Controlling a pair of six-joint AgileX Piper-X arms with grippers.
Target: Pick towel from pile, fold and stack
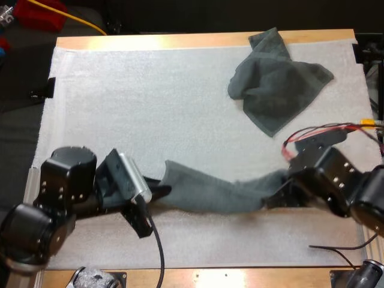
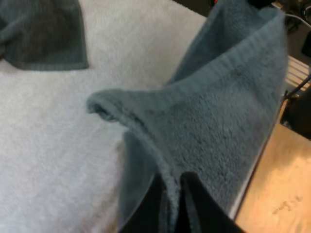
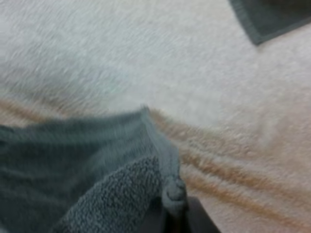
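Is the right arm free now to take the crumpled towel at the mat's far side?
Probably not yet. The right gripper is shut on one end of the stretched towel, the left gripper on the other. The mat toward the crumpled towel lies bare, so only that grip hinders it.

left arm [image 1: 60, 186]: glossy black, bulky rounded joint housings, small bright screw heads | right arm [image 1: 339, 180]: same glossy black shell, rounded links dotted with pale screws | left tool [image 1: 162, 192]: two narrow black fingers | right tool [image 1: 276, 199]: short black fingers
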